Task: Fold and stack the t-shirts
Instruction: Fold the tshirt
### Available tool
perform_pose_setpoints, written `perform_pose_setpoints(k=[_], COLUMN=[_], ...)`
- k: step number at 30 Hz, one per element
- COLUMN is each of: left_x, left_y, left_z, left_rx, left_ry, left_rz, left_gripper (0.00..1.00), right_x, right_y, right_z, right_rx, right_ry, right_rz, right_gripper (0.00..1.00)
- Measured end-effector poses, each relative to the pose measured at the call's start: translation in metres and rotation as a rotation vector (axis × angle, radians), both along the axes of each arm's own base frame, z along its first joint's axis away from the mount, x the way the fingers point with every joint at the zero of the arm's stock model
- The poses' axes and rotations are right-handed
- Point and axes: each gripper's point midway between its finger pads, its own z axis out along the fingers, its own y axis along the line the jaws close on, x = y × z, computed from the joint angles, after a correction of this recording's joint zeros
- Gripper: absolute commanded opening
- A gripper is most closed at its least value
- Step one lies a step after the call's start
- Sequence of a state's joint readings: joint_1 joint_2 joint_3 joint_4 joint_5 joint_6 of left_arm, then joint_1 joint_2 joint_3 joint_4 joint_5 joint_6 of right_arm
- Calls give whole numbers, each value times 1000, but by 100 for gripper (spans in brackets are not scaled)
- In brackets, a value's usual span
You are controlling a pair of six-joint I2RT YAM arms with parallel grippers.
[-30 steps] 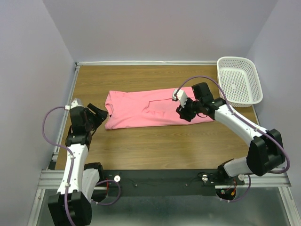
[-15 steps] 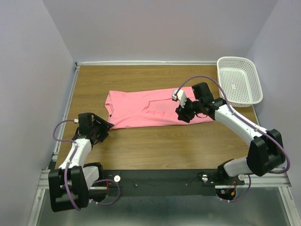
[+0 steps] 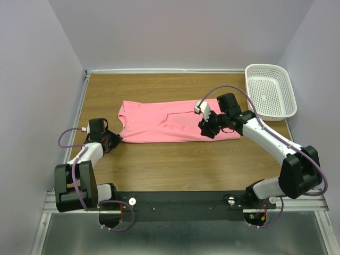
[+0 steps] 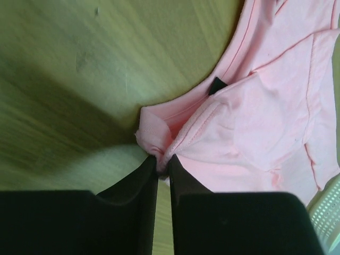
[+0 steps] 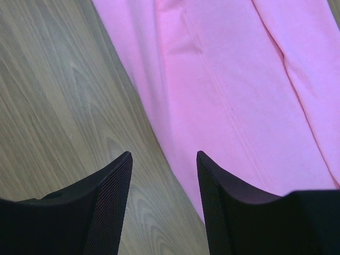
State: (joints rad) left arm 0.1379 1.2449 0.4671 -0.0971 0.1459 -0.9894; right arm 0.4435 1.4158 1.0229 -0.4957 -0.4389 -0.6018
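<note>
A salmon-pink t-shirt [image 3: 164, 121] lies flat across the middle of the wooden table, folded into a long band. My left gripper [image 3: 113, 139] is low at the shirt's near-left corner. In the left wrist view it [image 4: 162, 162] is shut on a bunched bit of the t-shirt's [image 4: 265, 133] collar. My right gripper [image 3: 204, 130] hovers over the near edge of the shirt toward its right end. It [image 5: 163, 159] stands open in the right wrist view, one finger over bare wood and the other over the pink t-shirt [image 5: 239, 79], with nothing between them.
A white perforated basket [image 3: 270, 90] stands at the far right corner of the table; its rim also shows in the left wrist view as the basket [image 4: 326, 212]. Walls close the table on the left, back and right. Bare wood [image 3: 175, 162] lies in front of the shirt.
My left arm has swung down and in to the shirt's near-left corner, and its jaws have closed on the cloth. The right arm and the shirt have stayed put.
</note>
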Motion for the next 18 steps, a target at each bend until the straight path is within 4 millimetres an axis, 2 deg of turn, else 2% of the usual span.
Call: perform_pose_setpoints(k=[7, 10, 12, 15, 18], left_x=[38, 58, 69, 73, 68], left_y=[36, 51, 58, 66, 77], left_z=[4, 8, 12, 18, 21], left_rx=[63, 96, 122, 152, 174], left_ry=[8, 7, -6, -24, -20], left_rz=[36, 23, 5, -16, -14], left_gripper=[21, 25, 35, 48, 62], right_x=[0, 0, 1, 5, 25], right_y=[0, 0, 0, 1, 9], right_z=[-1, -6, -13, -24, -35], right_rx=[-1, -9, -21, -43, -62], right_ry=[1, 13, 28, 52, 96], right_rz=[2, 5, 10, 15, 6], right_gripper=[59, 60, 60, 60, 61])
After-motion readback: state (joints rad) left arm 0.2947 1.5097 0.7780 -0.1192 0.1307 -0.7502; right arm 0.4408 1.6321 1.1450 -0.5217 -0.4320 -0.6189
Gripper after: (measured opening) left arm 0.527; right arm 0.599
